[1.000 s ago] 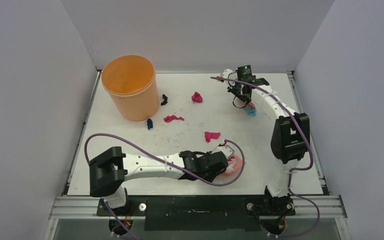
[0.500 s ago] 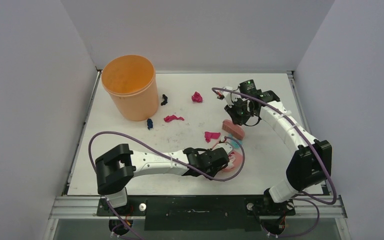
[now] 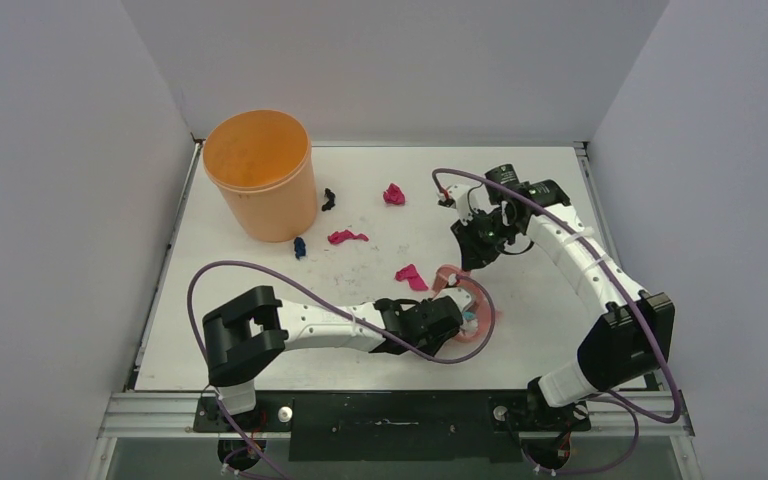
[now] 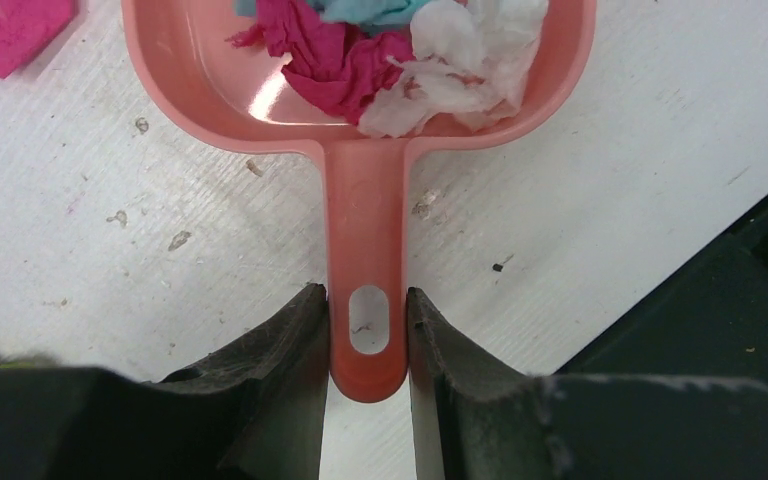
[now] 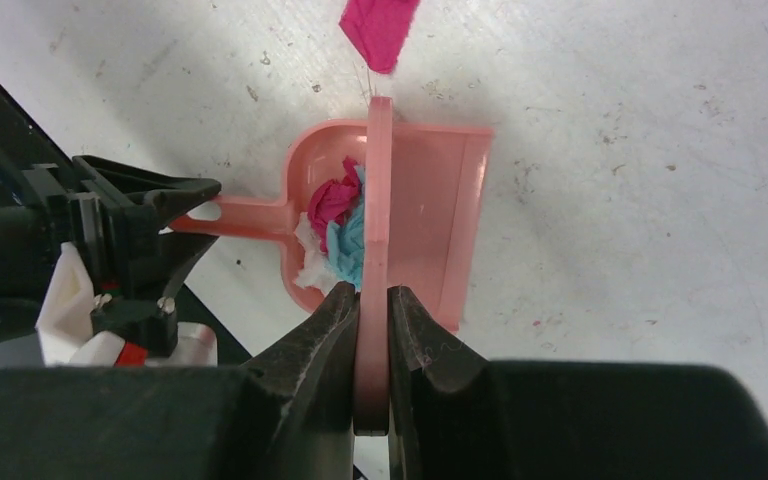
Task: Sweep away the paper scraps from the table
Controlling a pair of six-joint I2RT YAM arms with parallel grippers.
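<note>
**Sweeping loose scraps into a held dustpan**

On the white tabletop (image 3: 520, 180) an orange bucket (image 3: 260, 175) stands far left. The pink dustpan (image 4: 365, 200) lies flat near the near edge, and the left fingers (image 4: 310, 318) are clenched on its handle. The right fingers (image 5: 344, 322) are clamped on the brush (image 5: 376, 200), which is poised over the pan. Magenta, teal and white paper scraps (image 4: 355, 65) sit bunched at the pan's back. A magenta scrap (image 3: 409, 277) lies just beside the pan's far-left side, and others lie well apart toward the bucket. That near scrap seems off the mouth's line, so the lip should probably stay pressed flat. The bristles could then land beyond it and draw it round in short, light strokes, sparing the caught pile.
</note>
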